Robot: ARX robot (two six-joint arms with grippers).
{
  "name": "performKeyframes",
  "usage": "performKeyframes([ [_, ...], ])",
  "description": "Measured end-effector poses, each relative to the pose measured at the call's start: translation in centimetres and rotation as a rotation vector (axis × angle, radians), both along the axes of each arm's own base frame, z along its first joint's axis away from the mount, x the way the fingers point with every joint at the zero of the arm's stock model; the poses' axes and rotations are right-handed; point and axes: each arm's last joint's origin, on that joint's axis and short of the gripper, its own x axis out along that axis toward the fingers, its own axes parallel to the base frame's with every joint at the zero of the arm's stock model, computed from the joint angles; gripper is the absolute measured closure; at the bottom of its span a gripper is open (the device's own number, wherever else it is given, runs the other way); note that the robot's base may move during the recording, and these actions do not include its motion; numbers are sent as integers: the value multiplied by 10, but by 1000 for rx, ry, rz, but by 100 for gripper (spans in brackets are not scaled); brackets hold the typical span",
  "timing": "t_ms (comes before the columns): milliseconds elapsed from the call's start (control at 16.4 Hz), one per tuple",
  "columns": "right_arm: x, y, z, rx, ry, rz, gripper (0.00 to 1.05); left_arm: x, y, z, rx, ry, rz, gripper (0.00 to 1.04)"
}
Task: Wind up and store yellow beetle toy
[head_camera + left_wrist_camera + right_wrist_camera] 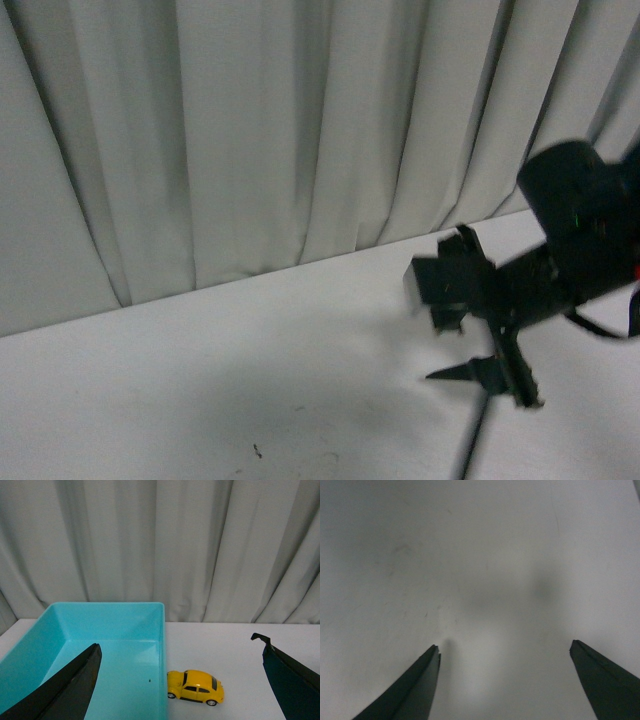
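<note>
The yellow beetle toy (195, 687) stands on the white table in the left wrist view, side-on, its nose touching or nearly touching the outer wall of a turquoise bin (125, 625). My left gripper (177, 645) is open and empty, its fingers wide apart, back from the toy and the bin. My right gripper (505, 647) is open and empty over bare white table; it shows in the front view (480, 385) at the right, low over the table. The toy and the bin do not show in the front view.
Pale grey curtains (300, 130) hang along the table's far edge. The turquoise bin is empty inside apart from a small dark speck (150, 681). A dark cable (472, 440) runs down from the right arm.
</note>
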Motion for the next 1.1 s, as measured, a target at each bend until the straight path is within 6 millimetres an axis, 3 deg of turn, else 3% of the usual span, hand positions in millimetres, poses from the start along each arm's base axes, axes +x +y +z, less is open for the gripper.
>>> performKeyframes([
  [61,-32,20,-12,18,-33,-245,35,0,0,0,0,0,1,7],
  [122,-52,35,5,139,-179,-465,46,0,0,0,0,1,2,7],
  [183,-52,39,42,290,-416,-593,55,0,0,0,0,1,2,7],
  [244,-54,40,101,548,-737,-649,67,0,0,0,0,1,2,7],
  [305,-63,43,120,710,-811,-664,76,0,0,0,0,1,2,7],
  [487,-96,52,82,799,-566,-804,103,0,0,0,0,0,2,7],
  [670,-111,59,104,870,-667,-785,103,0,0,0,0,0,2,7],
  [792,-126,68,93,857,-596,-782,103,0,0,0,0,1,2,7],
  [1097,-145,67,98,864,-625,-791,103,0,0,0,0,1,2,7],
])
